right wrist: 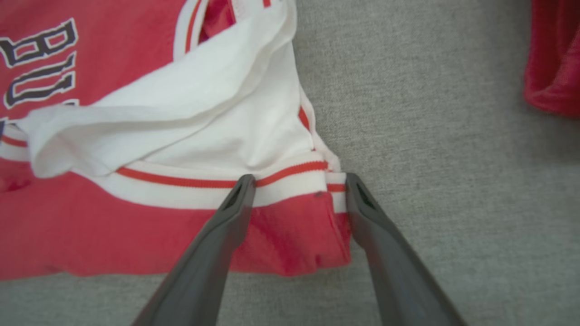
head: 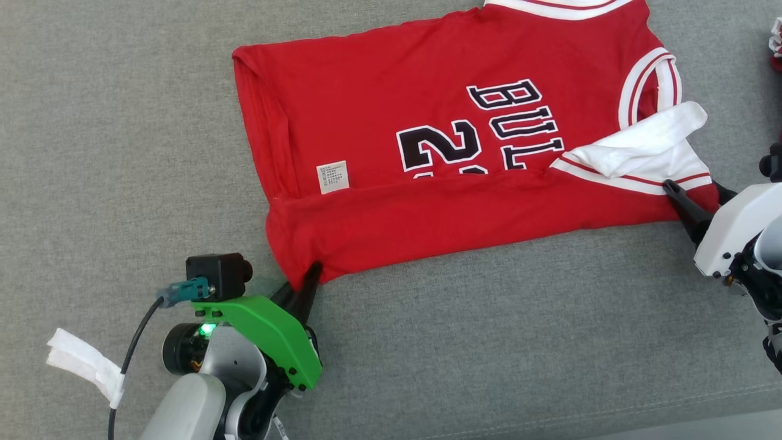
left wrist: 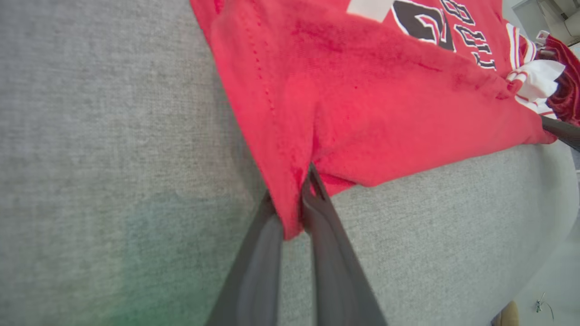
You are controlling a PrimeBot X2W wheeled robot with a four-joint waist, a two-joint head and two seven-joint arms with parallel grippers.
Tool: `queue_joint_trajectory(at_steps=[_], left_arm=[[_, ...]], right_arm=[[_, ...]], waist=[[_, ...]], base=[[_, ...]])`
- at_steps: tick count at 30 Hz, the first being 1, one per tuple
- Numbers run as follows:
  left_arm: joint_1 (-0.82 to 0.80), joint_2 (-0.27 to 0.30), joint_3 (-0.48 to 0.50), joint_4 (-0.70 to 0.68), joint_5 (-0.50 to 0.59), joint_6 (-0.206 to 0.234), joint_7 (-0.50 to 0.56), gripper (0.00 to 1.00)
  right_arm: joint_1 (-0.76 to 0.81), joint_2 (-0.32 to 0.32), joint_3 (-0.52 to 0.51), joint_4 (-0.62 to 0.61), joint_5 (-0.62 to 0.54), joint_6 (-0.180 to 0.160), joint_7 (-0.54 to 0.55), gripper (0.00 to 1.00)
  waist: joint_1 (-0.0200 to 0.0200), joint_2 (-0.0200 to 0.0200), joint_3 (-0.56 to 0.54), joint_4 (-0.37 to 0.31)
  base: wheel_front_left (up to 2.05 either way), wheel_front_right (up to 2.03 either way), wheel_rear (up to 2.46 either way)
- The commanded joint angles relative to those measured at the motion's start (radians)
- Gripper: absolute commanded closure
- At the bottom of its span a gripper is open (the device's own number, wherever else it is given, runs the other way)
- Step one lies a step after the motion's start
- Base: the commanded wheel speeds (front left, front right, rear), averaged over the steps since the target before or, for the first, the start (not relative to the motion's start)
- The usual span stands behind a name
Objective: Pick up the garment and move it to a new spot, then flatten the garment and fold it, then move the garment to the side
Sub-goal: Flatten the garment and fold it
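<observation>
The garment (head: 427, 91) is a red jersey with white trim and black lettering, lying flat on the grey cushion (head: 122, 153), its near strip folded over onto the front. My left gripper (head: 308, 275) is shut on the garment's near-left corner; in the left wrist view the red cloth (left wrist: 362, 90) is pinched between that gripper's (left wrist: 290, 183) two dark fingers. My right gripper (head: 693, 189) stands open at the near-right corner. In the right wrist view its (right wrist: 300, 181) fingers straddle the striped armhole edge of the jersey (right wrist: 90, 226), with cloth lying between them.
Another red cloth (right wrist: 553, 59) lies off to the right, also at the head view's right edge (head: 776, 43). A white tape tag (head: 85, 363) hangs on the left arm's cable. The cushion's front edge (head: 611, 421) runs close behind my grippers.
</observation>
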Motion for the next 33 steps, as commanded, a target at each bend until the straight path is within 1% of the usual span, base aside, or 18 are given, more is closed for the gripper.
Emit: queue_joint_trajectory(at_steps=[1,5,7,10,12,15,18,20,22,23,24,25,26,29,33], left_arm=[[-0.008,0.005,-0.005,0.011,-0.012,-0.01,0.012,1.0],[-0.008,0.04,0.0,0.004,-0.032,-0.037,0.042,1.0],[0.006,0.061,0.006,-0.025,-0.055,-0.053,0.069,1.0],[0.042,0.109,0.019,-0.098,-0.101,-0.073,0.128,1.0],[0.076,0.139,0.027,-0.16,-0.129,-0.076,0.166,1.0],[0.154,0.177,0.021,-0.251,-0.155,-0.06,0.214,1.0],[0.241,0.177,-0.01,-0.308,-0.174,-0.051,0.235,1.0],[0.283,0.162,-0.029,-0.318,-0.184,-0.046,0.226,1.0],[0.304,0.148,-0.042,-0.298,-0.169,-0.041,0.207,1.0],[0.309,0.145,-0.05,-0.283,-0.159,-0.044,0.198,0.93],[0.31,0.132,-0.058,-0.267,-0.152,-0.046,0.185,0.57],[0.307,0.119,-0.063,-0.25,-0.148,-0.049,0.172,0.0],[0.305,0.116,-0.068,-0.238,-0.144,-0.052,0.165,0.0],[0.305,0.113,-0.072,-0.205,-0.135,-0.065,0.143,0.0],[0.318,0.147,-0.054,-0.208,-0.103,-0.053,0.121,0.0]], right_arm=[[-0.001,0.003,0.015,0.015,0.011,0.0,0.009,1.0],[-0.004,-0.041,0.03,0.027,0.05,-0.001,0.017,1.0],[-0.001,-0.075,0.029,0.021,0.074,-0.001,0.023,1.0],[0.017,-0.137,0.032,-0.019,0.117,-0.001,0.051,1.0],[0.04,-0.19,0.026,-0.045,0.145,-0.002,0.087,1.0],[0.089,-0.257,0.018,-0.083,0.191,-0.002,0.158,1.0],[0.151,-0.29,0.023,-0.13,0.242,-0.002,0.222,1.0],[0.187,-0.291,0.014,-0.148,0.268,-0.001,0.241,1.0],[0.217,-0.284,0.011,-0.152,0.273,-0.001,0.249,1.0],[0.228,-0.281,0.01,-0.149,0.268,-0.001,0.249,1.0],[0.238,-0.275,0.011,-0.145,0.26,-0.001,0.248,0.85],[0.243,-0.27,0.009,-0.143,0.255,-0.001,0.244,0.54],[0.246,-0.267,0.009,-0.141,0.25,-0.001,0.241,0.0],[0.247,-0.264,0.0,-0.141,0.24,-0.001,0.231,0.0],[0.221,-0.286,-0.034,-0.17,0.229,-0.001,0.217,0.0]], waist=[[0.0,0.0,-0.003,0.004],[0.0,0.0,-0.022,0.008],[0.0,0.0,-0.038,0.011],[0.0,0.0,-0.063,0.012],[0.0,0.0,-0.075,0.011],[0.0,0.0,-0.086,0.008],[0.0,0.0,-0.082,0.007],[0.0,0.0,-0.073,0.008],[0.0,0.0,-0.065,0.011],[0.0,0.0,-0.063,0.013],[0.0,0.0,-0.061,0.015],[0.0,0.0,-0.061,0.018],[0.0,0.0,-0.062,0.019],[0.0,0.0,-0.071,0.018],[0.0,0.0,-0.085,0.016]], base=[[0.0,0.0,0.0],[0.0,0.0,0.0],[0.0,0.0,0.0],[0.0,0.0,0.0],[0.0,0.0,0.0],[0.0,0.0,0.0],[0.0,0.0,0.0],[0.0,0.0,0.0],[0.0,0.0,0.0],[0.0,0.0,0.0],[0.0,0.0,0.0],[0.0,0.0,0.0],[0.0,0.0,0.0],[0.0,0.0,0.0],[0.0,0.0,0.0]])
